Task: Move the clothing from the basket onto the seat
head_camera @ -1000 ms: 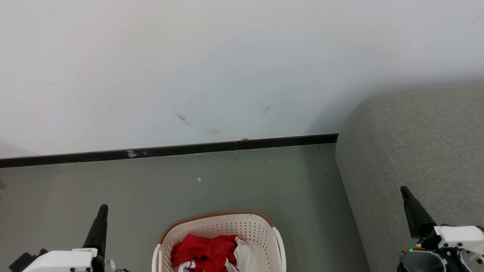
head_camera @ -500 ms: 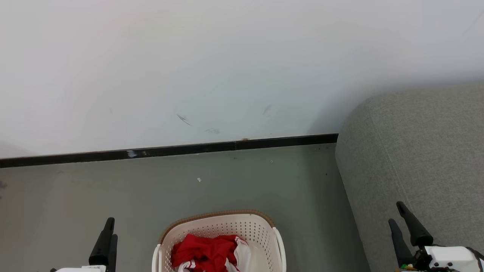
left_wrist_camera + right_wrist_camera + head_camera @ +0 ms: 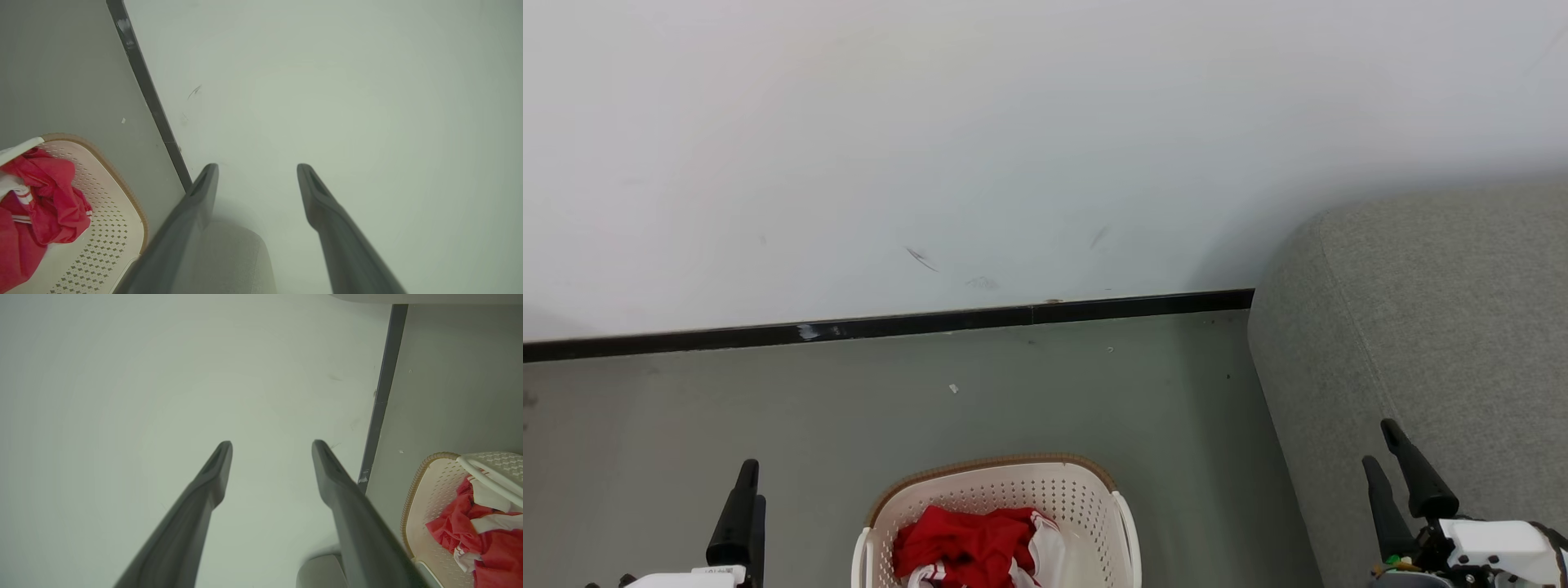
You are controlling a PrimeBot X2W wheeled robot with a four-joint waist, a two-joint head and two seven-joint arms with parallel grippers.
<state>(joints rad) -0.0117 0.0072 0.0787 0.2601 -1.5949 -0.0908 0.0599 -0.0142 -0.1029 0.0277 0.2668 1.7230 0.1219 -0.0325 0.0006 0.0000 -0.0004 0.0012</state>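
You see the clothing [image 3: 968,551] lying bunched inside the basket [image 3: 996,492], which stands on the floor [image 3: 849,400] beside the seat [image 3: 1421,327]. The left gripper [image 3: 753,482] and the right gripper [image 3: 1379,443] both have their fingers apart and hold nothing.

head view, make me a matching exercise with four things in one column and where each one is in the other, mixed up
1 red clothing
2 laundry basket
3 sofa seat
4 black baseboard

A along the foot of the wall
B on the floor, bottom centre
C far right
D heaped in the basket

Pairs: 1-D, 2-B, 3-C, 4-A
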